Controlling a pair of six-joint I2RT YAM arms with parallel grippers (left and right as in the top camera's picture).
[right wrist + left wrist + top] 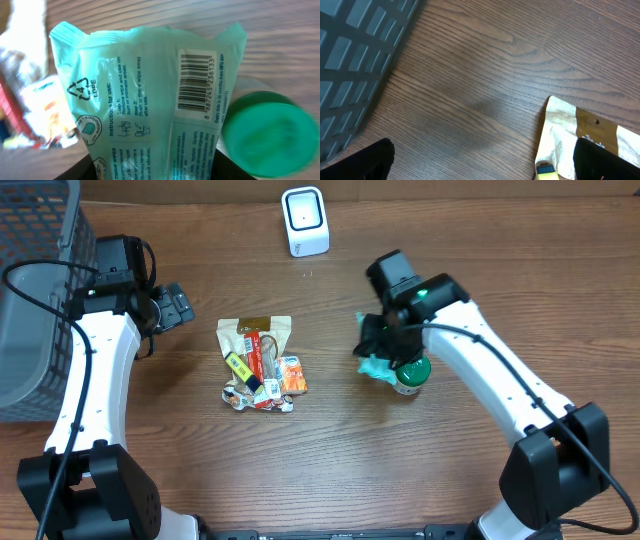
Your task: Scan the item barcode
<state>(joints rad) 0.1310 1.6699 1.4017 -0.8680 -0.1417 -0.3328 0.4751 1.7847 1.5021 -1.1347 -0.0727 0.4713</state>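
Observation:
A teal pack of tissue wipes fills the right wrist view, its barcode facing the camera. My right gripper holds the pack's lower end, a dark finger on each side. From overhead the pack shows under the right gripper, right of the table's centre. The white scanner stands at the far edge. My left gripper hangs open and holds nothing, left of a pile of small packets.
A jar with a green lid stands right beside the held pack. A grey mesh basket fills the far left. A beige pouch from the pile lies by the left gripper's right finger.

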